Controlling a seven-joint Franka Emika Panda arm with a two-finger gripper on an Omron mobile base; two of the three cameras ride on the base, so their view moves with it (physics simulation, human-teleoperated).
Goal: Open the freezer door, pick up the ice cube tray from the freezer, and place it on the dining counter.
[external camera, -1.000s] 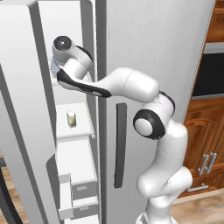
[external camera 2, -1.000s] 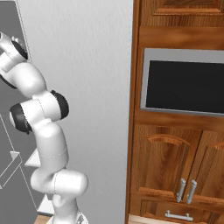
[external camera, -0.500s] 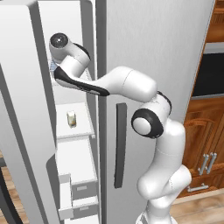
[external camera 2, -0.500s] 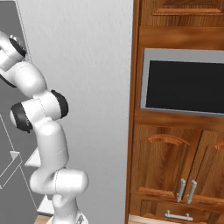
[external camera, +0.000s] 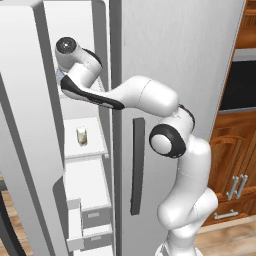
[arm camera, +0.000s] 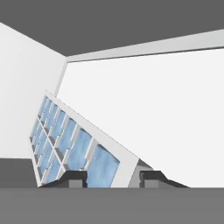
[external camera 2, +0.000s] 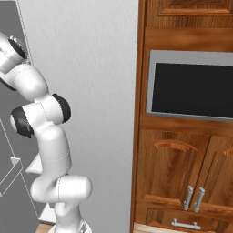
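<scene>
The freezer stands open, its door swung out to the left. The arm reaches into the upper part of the compartment, above the shelf that holds a small yellowish jar. Below that shelf sit another white shelf and grey-fronted drawers, the drawers shut as far as can be seen.

In the hand view the tray lies on a white shelf inside the freezer, against the white wall, its two rows of pale blue cells running away from the camera. The gripper is at the near end of the tray: one fingertip sits over the nearest cell, the other just outside the tray's pale rim, so the rim's near corner lies between them. The jaws stand part-way closed; whether they already press on the rim cannot be told.

The right base view shows the plain fridge door beside wooden cabinets with a built-in oven.
</scene>
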